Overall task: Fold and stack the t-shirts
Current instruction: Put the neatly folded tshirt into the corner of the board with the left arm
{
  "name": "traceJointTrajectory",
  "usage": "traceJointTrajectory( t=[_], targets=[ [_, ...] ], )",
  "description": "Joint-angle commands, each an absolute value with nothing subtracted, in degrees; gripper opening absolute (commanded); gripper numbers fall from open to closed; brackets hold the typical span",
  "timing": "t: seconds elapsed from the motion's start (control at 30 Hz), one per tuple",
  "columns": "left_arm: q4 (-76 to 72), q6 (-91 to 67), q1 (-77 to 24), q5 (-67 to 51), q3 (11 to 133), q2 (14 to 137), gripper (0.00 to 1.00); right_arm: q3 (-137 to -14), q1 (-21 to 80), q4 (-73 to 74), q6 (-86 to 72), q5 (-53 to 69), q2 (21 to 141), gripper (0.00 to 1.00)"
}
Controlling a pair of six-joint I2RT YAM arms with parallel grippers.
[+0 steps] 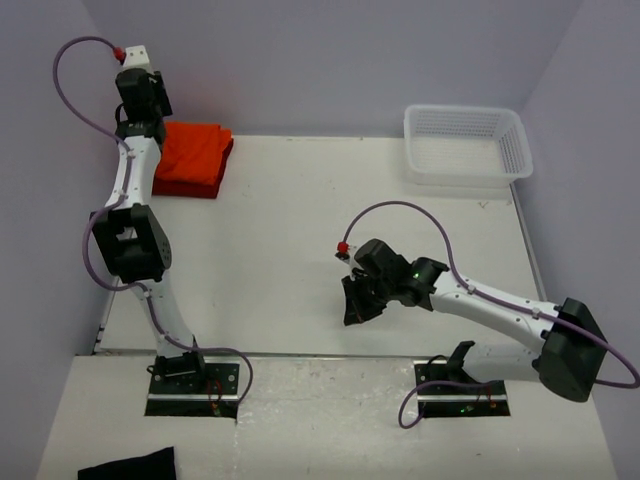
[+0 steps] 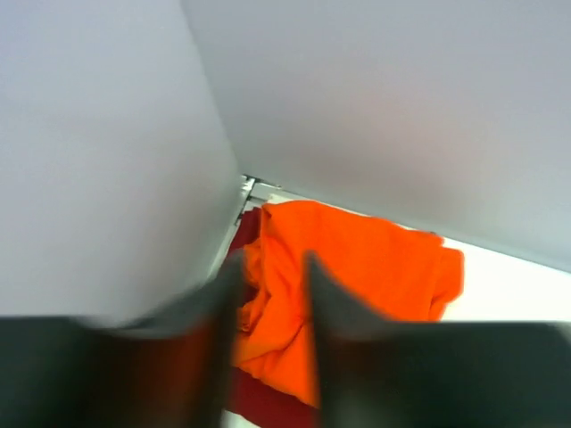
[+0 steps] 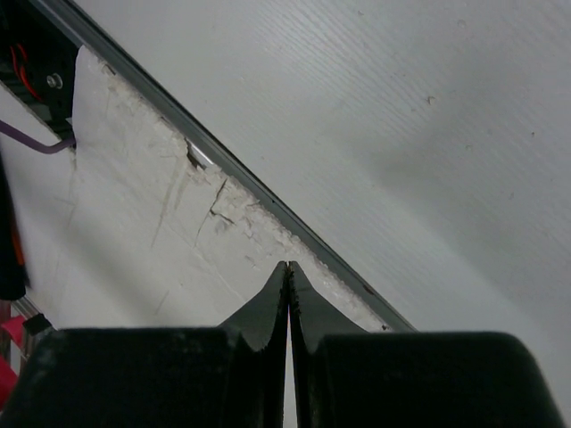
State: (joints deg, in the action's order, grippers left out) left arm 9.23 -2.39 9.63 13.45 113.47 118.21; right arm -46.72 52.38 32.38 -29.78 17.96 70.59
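Rumpled soft orange t-shirt [image 2: 357, 267] atop crimson t-shirt [image 2: 277, 410], left tool [image 2: 270, 265] apart, right tool [image 3: 287, 290] together

You've got a white mesh basket [image 1: 466, 112] sitting in the far right corner of the white worktop [image 1: 290, 230], and a small black cloth [image 1: 130, 467] lying beyond its near edge by the left corner, on the pale board [image 1: 330, 430], partly cut off from view.
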Motion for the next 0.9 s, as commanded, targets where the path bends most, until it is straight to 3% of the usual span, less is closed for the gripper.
traceJointTrajectory(
  t=[0.0, 0.03, 0.07, 0.4, 0.87],
  targets=[
    [10.98, -3.77, 9.76, 7.41, 113.91, 118.03, 0.23, -51.32, 52.73, 34.09, -29.89, 12.75, 67.50, 0.00],
    [13.34, -4.65, 9.76, 6.69, 114.25, 118.56, 0.02, -52.46, 52.65, 34.54, -29.27, 12.48, 67.33, 0.00],
    [14.40, -6.40, 9.84, 5.11, 114.43, 119.61, 0.00, -52.99, 52.65, 35.67, -29.09, 11.18, 66.89, 0.00],
    [26.44, -13.80, 10.28, -4.65, 121.98, 129.98, 0.00, -54.23, 52.65, 38.85, -28.21, 7.56, 63.64, 0.00],
    [24.44, -13.45, 11.77, -0.26, 121.64, 134.47, 0.00, -52.74, 52.56, 39.20, -28.21, 7.03, 63.11, 0.00]
  ],
)
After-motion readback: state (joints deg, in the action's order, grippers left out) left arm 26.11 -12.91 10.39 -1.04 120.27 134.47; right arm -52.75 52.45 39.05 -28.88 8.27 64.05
